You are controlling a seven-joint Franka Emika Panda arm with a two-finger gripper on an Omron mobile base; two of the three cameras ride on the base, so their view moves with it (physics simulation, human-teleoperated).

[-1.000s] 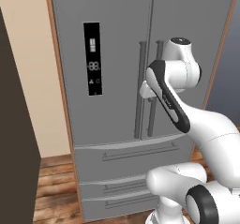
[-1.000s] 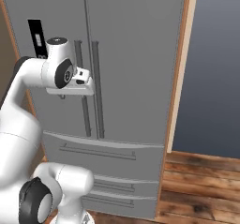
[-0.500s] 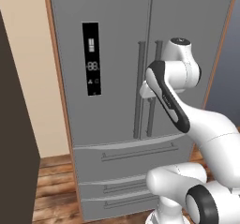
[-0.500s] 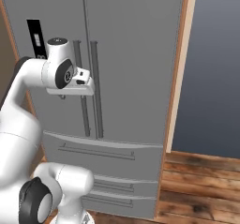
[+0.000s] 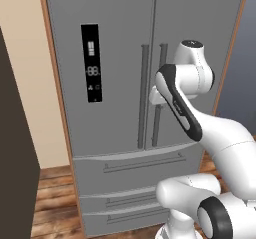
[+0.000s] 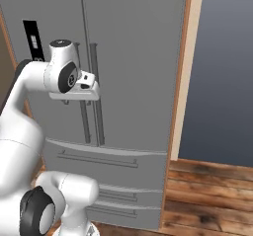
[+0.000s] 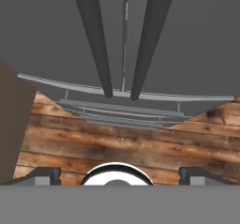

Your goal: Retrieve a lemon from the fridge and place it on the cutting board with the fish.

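- Barely anything has moved vs the earlier frames: arm's in about the same pose, hand maybe a hair closer to the doors; base has shifted slightly to the right.
- Claw [image 7: 120,174] is spread wide, nothing between the tips. In the hand view you see one dark tip at each bottom corner, floor planks between them.
- Fridge [image 5: 125,43] is shut, both doors closed, so the lemon isn't visible; judged to be inside. Cutting board and fish aren't in shot either, so can't say where they sit.
- Key relation: the two bar handles run vertical, side by side at the door seam. In the hand view they run from 12 o'clock down toward centre, left handle [image 7: 96,40] at approx 11, right handle [image 7: 152,40] at approx 1, both ahead of the claw and not touched.
- In the right base view the hand [image 6: 81,84] hangs just in front of the handles, at their upper half.
- You'll prob need to pick one bar, line the claw's gap across it (gap horizontal, bar vertical), then push fwd before closing.
- Risk: bars sit close together, so a tip could catch the wrong one.
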